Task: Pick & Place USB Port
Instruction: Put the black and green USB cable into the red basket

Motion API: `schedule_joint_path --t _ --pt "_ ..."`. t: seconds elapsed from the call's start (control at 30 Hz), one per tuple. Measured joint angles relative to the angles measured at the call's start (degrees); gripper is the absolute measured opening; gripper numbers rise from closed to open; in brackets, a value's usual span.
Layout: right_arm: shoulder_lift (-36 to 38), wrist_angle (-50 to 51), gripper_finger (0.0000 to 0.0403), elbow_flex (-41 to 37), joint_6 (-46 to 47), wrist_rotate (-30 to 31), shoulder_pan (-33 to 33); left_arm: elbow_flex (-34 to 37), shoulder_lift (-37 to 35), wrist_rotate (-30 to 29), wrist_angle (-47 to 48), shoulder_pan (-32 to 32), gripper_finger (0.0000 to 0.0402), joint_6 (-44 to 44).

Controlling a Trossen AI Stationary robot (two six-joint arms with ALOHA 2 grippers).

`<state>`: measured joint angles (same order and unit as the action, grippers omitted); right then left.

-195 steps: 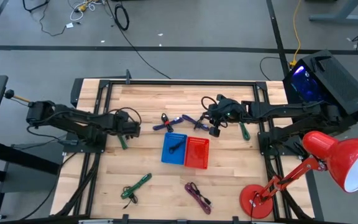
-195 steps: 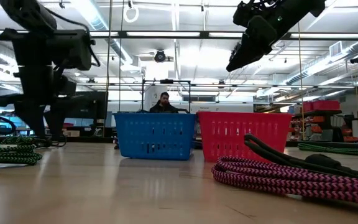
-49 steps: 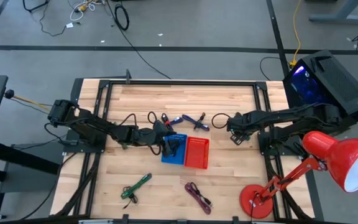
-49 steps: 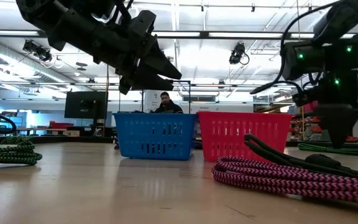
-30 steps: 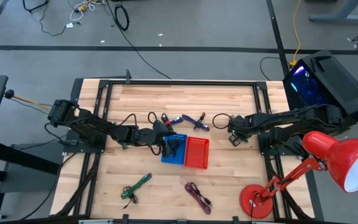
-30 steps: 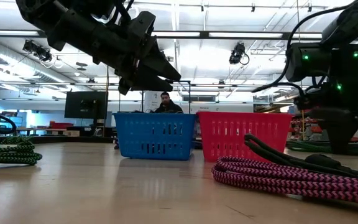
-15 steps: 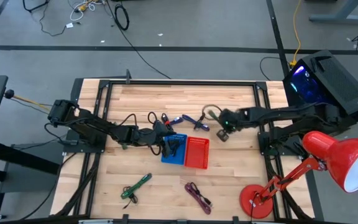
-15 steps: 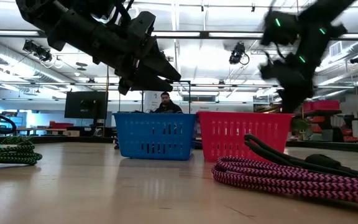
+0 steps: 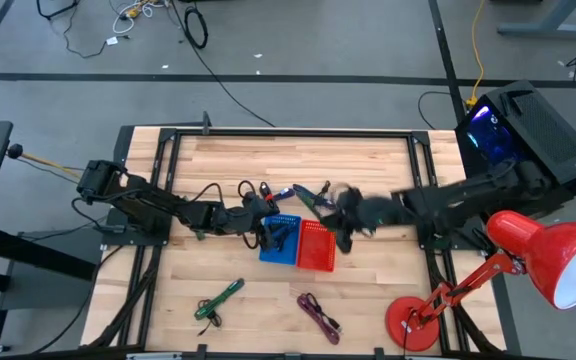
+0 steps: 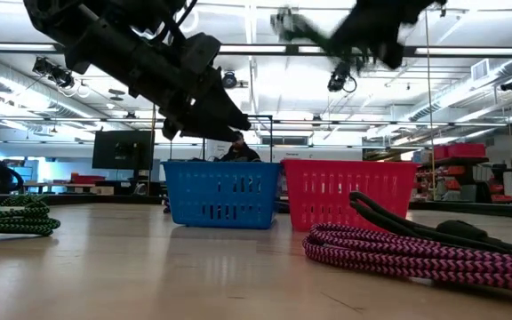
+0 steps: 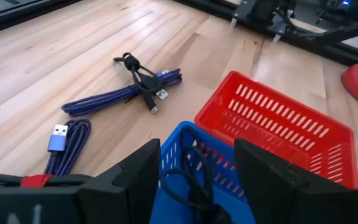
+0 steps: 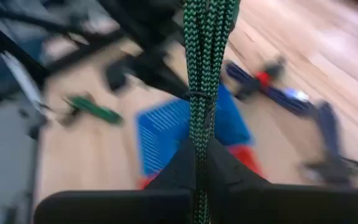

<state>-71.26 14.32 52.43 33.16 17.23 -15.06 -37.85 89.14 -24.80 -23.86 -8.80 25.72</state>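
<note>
My right gripper (image 12: 197,158) is shut on a green braided cable bundle (image 12: 204,62). In the high view it is a blur (image 9: 351,218) above the far right corner of the red basket (image 9: 316,247). My left gripper (image 11: 197,149) is open above the blue basket (image 9: 280,238), where a black cable (image 11: 194,177) lies inside, below its fingers. Whether the fingers touch that cable, I cannot tell. The two baskets stand side by side at the table's middle. My right gripper pinches the green bundle between its two fingers at a point along the gathered strands (image 12: 199,134), several strands together. The bundle runs on past the fingertips, in line with the fingers, and is lifted clear of the table.
Two blue-purple USB cables (image 9: 268,194) (image 9: 313,195) lie just beyond the baskets. Another green cable (image 9: 218,298) and a pink-black cable (image 9: 318,316) lie near the front edge. A red desk lamp (image 9: 418,320) stands at the near right corner. A person sits beyond the table (image 10: 236,147).
My right gripper has risen from the table's right side, lifting the green cable clear, and swung quickly left toward the baskets, now blurred above the red one. My left gripper has moved in from the left and is open over the blue basket.
</note>
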Motion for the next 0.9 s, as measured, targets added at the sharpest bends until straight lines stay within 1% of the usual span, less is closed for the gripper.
schedule_joint_path --t 0.1,0.2,0.27,0.3,0.37,0.43,0.57,0.67,0.8,0.9 --pt "0.0 -7.81 0.0004 -1.64 3.37 11.33 -8.72 0.0 0.0 -0.01 0.23 0.03 0.0211 -0.01" --pt "-0.81 -15.97 0.0004 -4.7 6.27 25.66 -17.14 0.0 0.0 0.0 0.25 0.0 0.0211 -0.01" --pt "-2.28 -19.55 0.0004 -7.15 9.8 35.37 -21.45 0.0 0.0 -0.02 0.22 0.03 0.0211 0.03" --pt "-3.09 -21.62 0.0004 -8.46 11.82 39.19 -23.1 0.0 0.0 -0.01 0.23 0.03 0.0211 0.03" --pt "-5.16 -26.37 0.0004 -10.81 15.6 45.23 -25.31 0.0 0.0 -0.01 0.2 0.03 0.0211 0.2" --pt "-7.99 -32.95 0.0004 -13.05 17.42 49.32 -26.57 0.0 0.0 0.0 0.22 0.03 0.0211 0.25" --pt "-14.79 -47.34 0.0004 -14.49 17.39 52.5 -26.81 0.0 0.0 -0.01 0.2 0.03 0.0211 0.6" --pt "-20.91 -53.84 0.0004 -14.5 18.02 52.59 -26.44 0.0 0.0 -0.02 0.2 0.03 0.0211 0.62" --pt "-26.9 -55.84 0.0004 -14.54 22.76 51.13 -25.28 0.0 0.0 0.0 0.2 0.03 0.0211 0.62" --pt "-29.59 -55.82 0.0004 -14.54 26.84 50.7 -24.17 0.0 0.0 0.0 0.18 0.03 0.0211 0.6"
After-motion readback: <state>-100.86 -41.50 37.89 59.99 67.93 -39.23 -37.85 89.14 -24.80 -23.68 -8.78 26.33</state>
